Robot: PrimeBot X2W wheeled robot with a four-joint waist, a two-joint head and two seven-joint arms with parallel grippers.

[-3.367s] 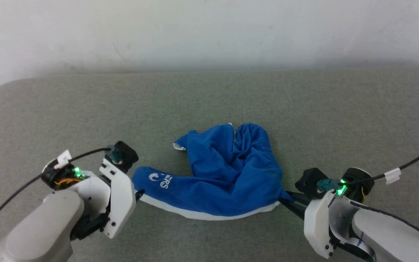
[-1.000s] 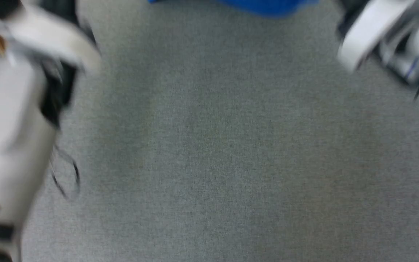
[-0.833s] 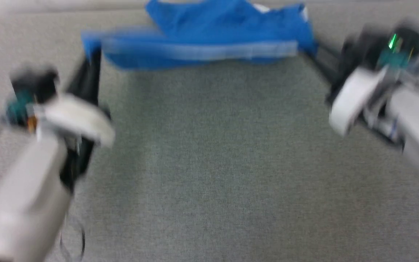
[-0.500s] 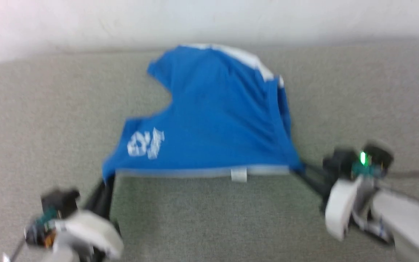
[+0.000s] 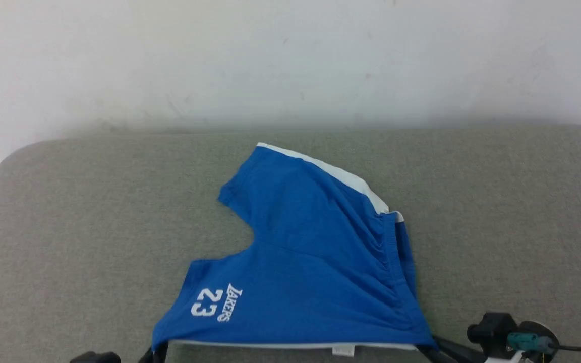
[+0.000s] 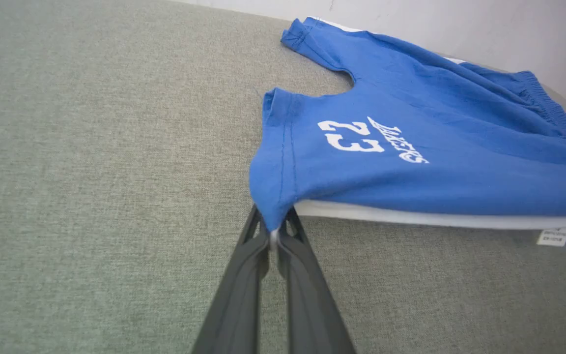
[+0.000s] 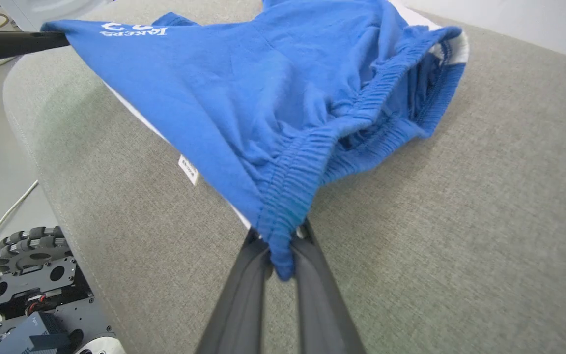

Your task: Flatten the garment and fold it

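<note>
Head view: the garment lies spread on the grey desk, near its front edge

Left wrist view: the left tool pinches a leg-hem corner by little cloth; more pull may slip it

Right wrist view: the right tool pinches the bunched waistband, so creases may get folded in

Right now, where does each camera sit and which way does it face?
Head view: on the head, looking forward and down at the blue shorts on the grey pad; dark fingers at the bottom edge.
Left wrist view: on the left wrist, looking along the left gripper, shut on a hem corner.
Right wrist view: along the right gripper, shut on the waistband; the wheeled base shows.
Both wrist views share the white tag.
</note>
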